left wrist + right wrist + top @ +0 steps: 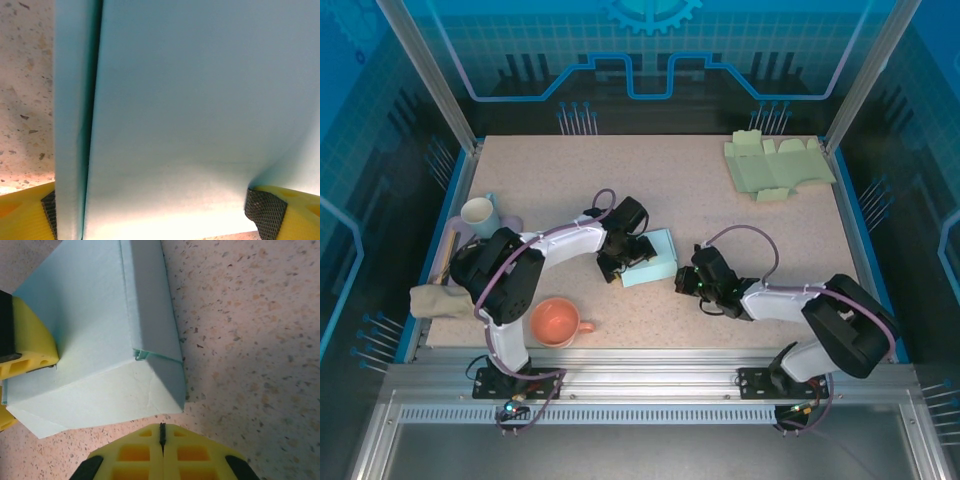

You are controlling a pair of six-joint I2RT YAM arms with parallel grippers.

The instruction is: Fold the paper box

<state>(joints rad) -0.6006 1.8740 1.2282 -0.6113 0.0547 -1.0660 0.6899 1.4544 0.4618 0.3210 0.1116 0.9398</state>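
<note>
The light blue paper box (655,262) lies folded up near the table's middle. My left gripper (625,250) holds it from the left side. In the left wrist view the box (190,100) spans the gap between both pads (264,209), and a flap seam runs down its left part. In the right wrist view the box (100,340) sits just ahead of my right gripper (161,432), whose yellow fingers are pressed together with nothing between them. A yellow finger of the left gripper (27,342) presses the box's left face. My right gripper (685,278) rests just right of the box.
A flat green cardboard blank (778,165) lies at the back right. A white cup (478,212) stands at the left edge, an orange cup (556,322) near the front left, and a beige cloth (438,300) beside it.
</note>
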